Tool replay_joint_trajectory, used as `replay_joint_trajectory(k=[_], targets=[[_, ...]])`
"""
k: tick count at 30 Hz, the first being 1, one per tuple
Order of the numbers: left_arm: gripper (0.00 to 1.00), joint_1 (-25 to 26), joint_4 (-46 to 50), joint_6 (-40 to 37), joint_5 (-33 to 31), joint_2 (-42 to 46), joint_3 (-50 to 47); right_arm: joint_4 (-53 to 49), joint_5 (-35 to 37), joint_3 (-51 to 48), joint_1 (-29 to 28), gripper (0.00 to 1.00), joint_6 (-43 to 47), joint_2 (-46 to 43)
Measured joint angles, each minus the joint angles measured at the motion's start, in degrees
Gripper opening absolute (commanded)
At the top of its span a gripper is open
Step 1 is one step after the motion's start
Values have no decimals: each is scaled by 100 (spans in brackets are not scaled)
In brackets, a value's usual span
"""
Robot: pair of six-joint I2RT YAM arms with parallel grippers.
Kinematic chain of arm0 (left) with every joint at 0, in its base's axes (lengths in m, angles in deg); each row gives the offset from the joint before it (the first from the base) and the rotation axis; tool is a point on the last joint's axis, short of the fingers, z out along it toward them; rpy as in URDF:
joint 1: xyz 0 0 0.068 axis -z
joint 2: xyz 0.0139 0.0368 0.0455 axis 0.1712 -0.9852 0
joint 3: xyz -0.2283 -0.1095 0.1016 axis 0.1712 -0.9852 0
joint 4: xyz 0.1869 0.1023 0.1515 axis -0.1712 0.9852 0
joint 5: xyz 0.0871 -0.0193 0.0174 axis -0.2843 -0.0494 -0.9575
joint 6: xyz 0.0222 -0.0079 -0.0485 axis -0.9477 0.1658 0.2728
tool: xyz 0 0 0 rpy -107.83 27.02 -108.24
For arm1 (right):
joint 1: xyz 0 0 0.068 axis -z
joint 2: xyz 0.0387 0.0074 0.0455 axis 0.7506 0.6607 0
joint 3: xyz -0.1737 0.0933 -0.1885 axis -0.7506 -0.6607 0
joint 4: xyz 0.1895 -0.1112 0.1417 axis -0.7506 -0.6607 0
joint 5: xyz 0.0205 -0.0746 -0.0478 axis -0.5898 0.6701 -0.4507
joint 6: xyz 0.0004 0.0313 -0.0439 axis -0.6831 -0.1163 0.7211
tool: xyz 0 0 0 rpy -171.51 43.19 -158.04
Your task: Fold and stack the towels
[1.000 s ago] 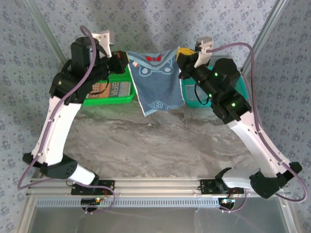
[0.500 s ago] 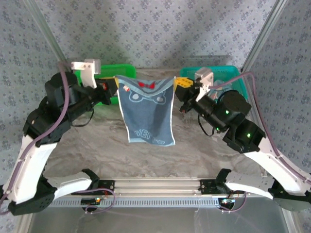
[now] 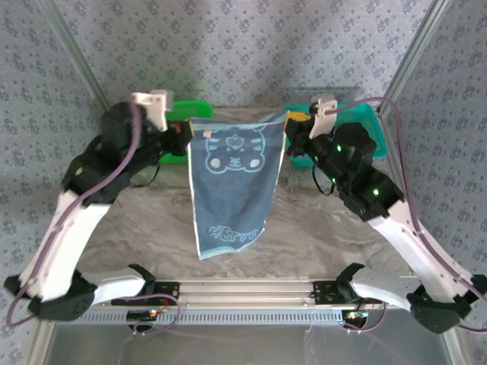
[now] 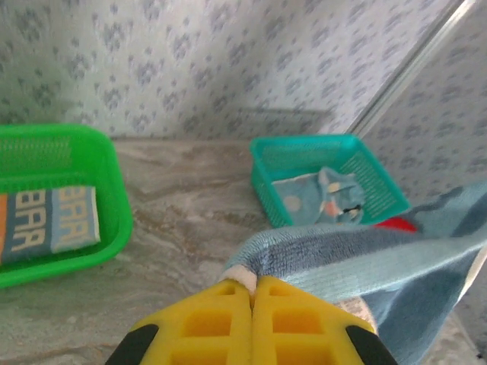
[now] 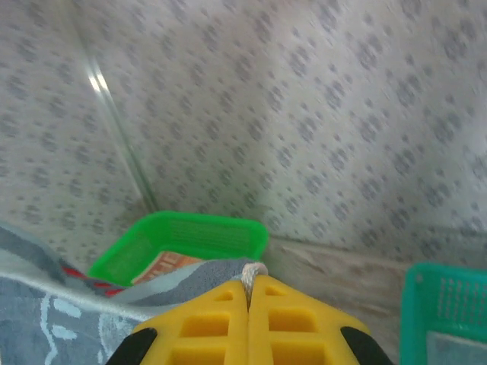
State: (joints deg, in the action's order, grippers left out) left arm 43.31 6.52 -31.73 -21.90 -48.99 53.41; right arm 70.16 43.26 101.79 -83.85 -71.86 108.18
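Between my left gripper [image 4: 252,287] and right gripper [image 5: 249,289], each pinching a corner, hangs the face towel [image 3: 232,182]; beyond, the green basket [image 4: 114,194] holds the striped towel [image 4: 49,224], the teal basket [image 4: 304,142] the spotted towel [image 4: 316,201].

The striped towel [image 4: 46,220] in the green basket [image 4: 114,194], at 9 o'clock in the left wrist view, bears block letters reading "BAR". The hanging towel [image 3: 232,190] carries pale lettering at its 6 o'clock edge, starting "HE"; the rest is unclear.
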Motion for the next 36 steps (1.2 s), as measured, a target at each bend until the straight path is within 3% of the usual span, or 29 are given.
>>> replay_joint_trajectory(k=[7, 14, 19, 26, 31, 36], targets=[[0, -949, -133, 7, 966, -2076, 616, 413, -1049, 146, 1180, 0, -479, 1526], [0, -1360, 4, -92, 1438, -3484, 2074, 562, -1561, 800, 1515, 0, -625, 2964], [0, -1449, -4, -109, 1644, -3652, 2114, 643, -1716, 940, 1537, 0, -664, 3279], [0, -1438, -160, 44, 1775, -3644, 1093, 748, -1816, 584, 1547, 0, -671, 3239], [0, -1438, -164, 155, 1770, -3394, 857, 730, -1808, 177, 1539, 0, -688, 2789], [0, -1397, -315, 212, 1770, -2465, 874, 754, -1744, 133, 1432, 0, -662, 1982]])
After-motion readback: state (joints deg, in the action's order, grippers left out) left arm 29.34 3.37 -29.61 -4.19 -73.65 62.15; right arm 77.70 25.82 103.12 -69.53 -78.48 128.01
